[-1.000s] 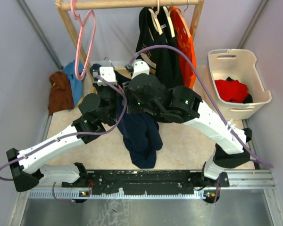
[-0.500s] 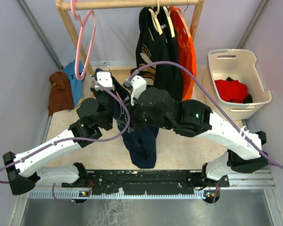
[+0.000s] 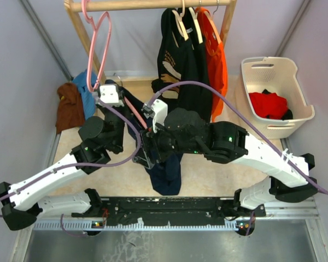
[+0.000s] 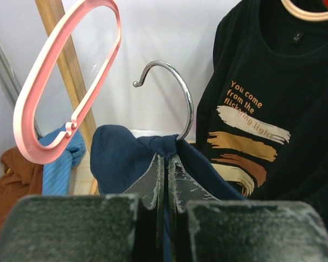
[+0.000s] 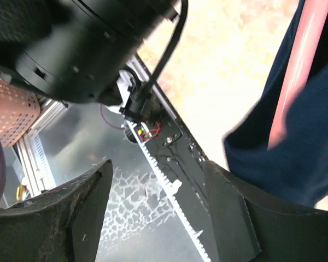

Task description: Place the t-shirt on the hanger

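Observation:
The navy t-shirt [image 3: 167, 169], its lower part resting on the table, is held up at the collar with the hanger, whose pink arm [image 3: 138, 113] shows above the cloth. My left gripper [image 3: 116, 86] is shut on the hanger's neck through the shirt collar. In the left wrist view the closed gripper [image 4: 167, 159] pinches the navy collar [image 4: 117, 155], and the silver hook [image 4: 181, 93] rises just above it. My right gripper [image 3: 147, 150] is open and empty, low beside the shirt. In the right wrist view its wide jaws [image 5: 158, 213] frame the table's near rail, with the pink arm [image 5: 298, 65] and navy cloth [image 5: 295, 158] at the right.
A wooden rack rail [image 3: 153, 5] at the back carries an all-pink hanger [image 3: 95, 49], a black printed shirt [image 3: 180, 54] and an orange shirt [image 3: 216, 49]. Brown and blue clothes [image 3: 71, 103] lie at the left. A cream basket [image 3: 251, 98] with red cloth stands at the right.
My left gripper has moved left with the hanger and shirt. My right wrist has pulled back toward the near edge and let go of the shirt, jaws now open beside it.

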`<act>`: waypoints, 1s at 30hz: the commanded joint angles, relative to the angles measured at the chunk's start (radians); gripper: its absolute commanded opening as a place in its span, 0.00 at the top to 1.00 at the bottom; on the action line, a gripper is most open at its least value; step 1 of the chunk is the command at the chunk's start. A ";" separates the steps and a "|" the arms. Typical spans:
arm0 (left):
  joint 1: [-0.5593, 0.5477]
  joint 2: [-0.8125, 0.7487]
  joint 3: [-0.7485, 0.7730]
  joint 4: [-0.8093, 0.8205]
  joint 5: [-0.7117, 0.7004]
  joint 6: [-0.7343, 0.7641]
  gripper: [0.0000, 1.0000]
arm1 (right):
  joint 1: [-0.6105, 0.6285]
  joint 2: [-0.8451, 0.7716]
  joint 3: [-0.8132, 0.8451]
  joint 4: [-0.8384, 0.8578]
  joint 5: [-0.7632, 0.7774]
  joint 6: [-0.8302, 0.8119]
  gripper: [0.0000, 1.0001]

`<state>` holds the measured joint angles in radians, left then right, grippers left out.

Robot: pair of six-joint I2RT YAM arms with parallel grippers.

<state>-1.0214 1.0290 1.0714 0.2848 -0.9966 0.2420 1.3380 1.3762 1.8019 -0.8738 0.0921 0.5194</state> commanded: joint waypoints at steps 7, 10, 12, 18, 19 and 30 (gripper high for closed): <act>0.000 -0.093 -0.014 -0.019 0.057 -0.111 1.00 | 0.013 -0.223 -0.139 0.110 0.068 0.045 0.27; 0.000 -0.102 -0.015 -0.029 0.056 -0.115 1.00 | 0.013 -0.296 -0.172 0.147 0.084 0.041 0.28; 0.000 -0.101 -0.016 -0.031 0.053 -0.113 1.00 | 0.014 -0.325 -0.172 0.127 0.150 0.044 0.31; 0.000 -0.102 -0.016 -0.038 0.057 -0.116 1.00 | 0.013 -0.374 -0.207 0.029 0.368 0.043 0.65; 0.000 -0.100 -0.014 -0.038 0.058 -0.116 1.00 | 0.013 -0.367 -0.219 0.022 0.379 0.036 0.70; 0.000 -0.079 0.008 -0.052 0.064 -0.111 1.00 | 0.013 -0.327 -0.348 0.154 0.318 -0.053 0.85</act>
<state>-1.0214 0.9558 1.0492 0.1989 -0.9520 0.1349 1.3457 1.0470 1.4437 -0.8185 0.4194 0.5144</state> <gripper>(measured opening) 0.012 0.113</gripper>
